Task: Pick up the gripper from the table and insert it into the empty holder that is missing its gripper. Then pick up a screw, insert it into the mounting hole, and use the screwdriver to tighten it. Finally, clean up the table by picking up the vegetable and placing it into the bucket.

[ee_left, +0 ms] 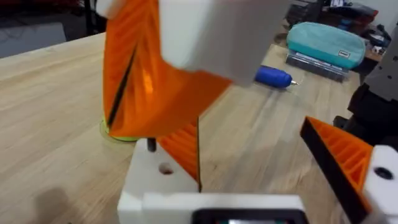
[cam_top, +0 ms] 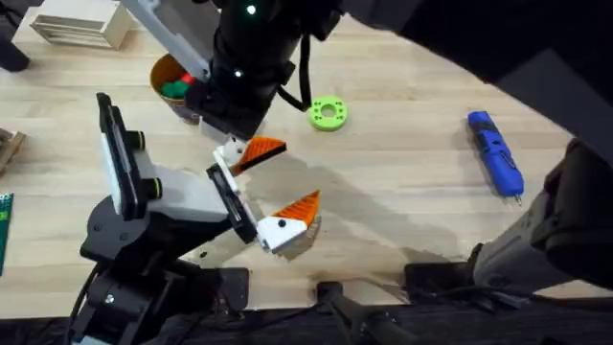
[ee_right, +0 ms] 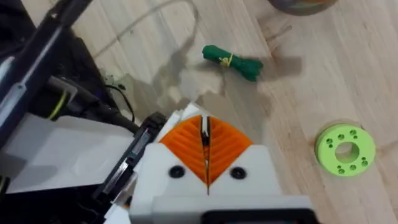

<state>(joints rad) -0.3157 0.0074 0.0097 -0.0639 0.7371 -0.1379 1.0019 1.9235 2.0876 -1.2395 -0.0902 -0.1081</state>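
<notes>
My left gripper (cam_top: 292, 177) lies wide open, with one orange finger (cam_top: 302, 206) on its white base. Its other side is the white holder (cam_top: 230, 155) (ee_left: 161, 183), whose mounting hole shows. The orange ribbed gripper (ee_left: 180, 146) stands at that holder. My right gripper (cam_top: 261, 151) (ee_left: 134, 81) (ee_right: 205, 134) comes down from above with its pads together, holding a small dark screw above the mounting hole. The blue screwdriver (cam_top: 495, 153) (ee_left: 272, 76) lies at the far right. A dark-green vegetable (ee_right: 233, 60) lies on the wood near the bucket (cam_top: 172, 84) (ee_right: 303, 5).
A lime-green ring (cam_top: 328, 113) (ee_right: 345, 149) lies just beyond the two grippers. The bucket holds something green and red. A wooden box (cam_top: 81, 24) stands at the back left and a teal pouch (ee_left: 326, 40) lies behind the screwdriver. My right arm spans the table's far side.
</notes>
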